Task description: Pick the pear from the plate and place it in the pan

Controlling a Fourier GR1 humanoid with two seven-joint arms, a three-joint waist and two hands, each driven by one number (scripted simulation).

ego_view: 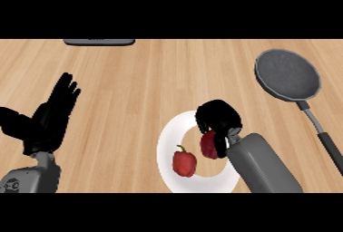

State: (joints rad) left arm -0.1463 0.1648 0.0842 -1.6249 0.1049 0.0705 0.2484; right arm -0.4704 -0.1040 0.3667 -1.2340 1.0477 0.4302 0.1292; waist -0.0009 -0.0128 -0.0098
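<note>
A white plate lies at the lower middle of the wooden counter. On it sits a red pepper with a green stem. Just right of the pepper is a dark red fruit, the pear, partly hidden under my right hand. That hand is over the plate's right half with its fingers curled down round the pear's top. The grey pan stands at the upper right, and its long handle points toward the lower right. My left hand rests open at the far left, fingers up.
A dark grey flat object shows at the counter's far edge, upper left. Bare wood lies between the plate and the pan.
</note>
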